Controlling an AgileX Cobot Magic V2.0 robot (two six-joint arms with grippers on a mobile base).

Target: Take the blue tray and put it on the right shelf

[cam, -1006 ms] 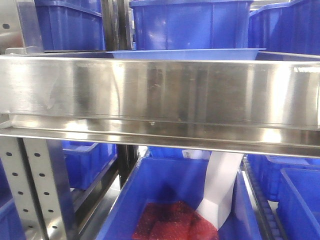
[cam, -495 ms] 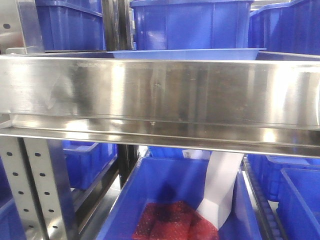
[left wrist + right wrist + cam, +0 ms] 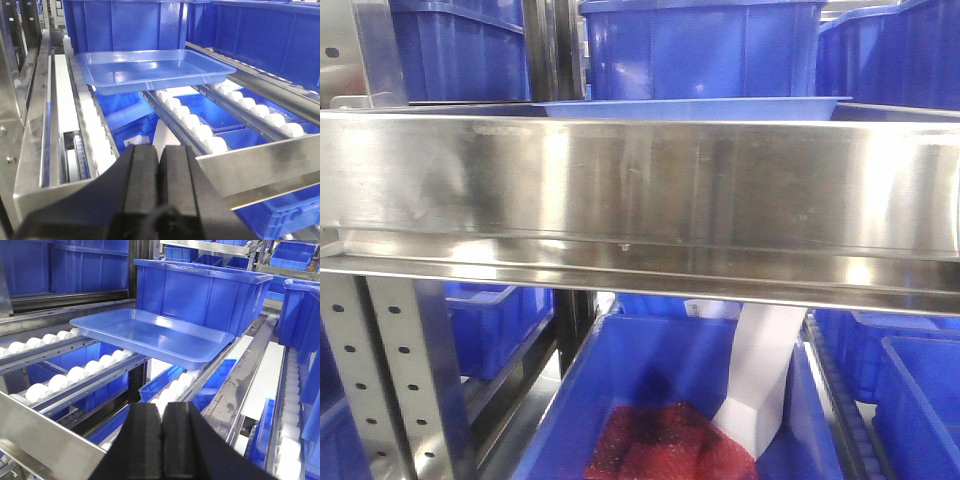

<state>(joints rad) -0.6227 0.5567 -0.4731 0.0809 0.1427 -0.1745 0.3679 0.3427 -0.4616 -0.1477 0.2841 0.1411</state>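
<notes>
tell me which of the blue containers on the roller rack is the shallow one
The blue tray, lying on the white rollers in front of the deep blue bin. It is low, wide, paler and glossy, with a flared rim; the others are tall, dark bins.

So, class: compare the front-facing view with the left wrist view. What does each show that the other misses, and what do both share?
Only the front view shows the shelf's steel front rail face-on and a lower bin holding red material. Only the left wrist view shows the shut left end effector and the white rollers under the tray. Both show the blue tray and a deep blue bin behind it.
</notes>
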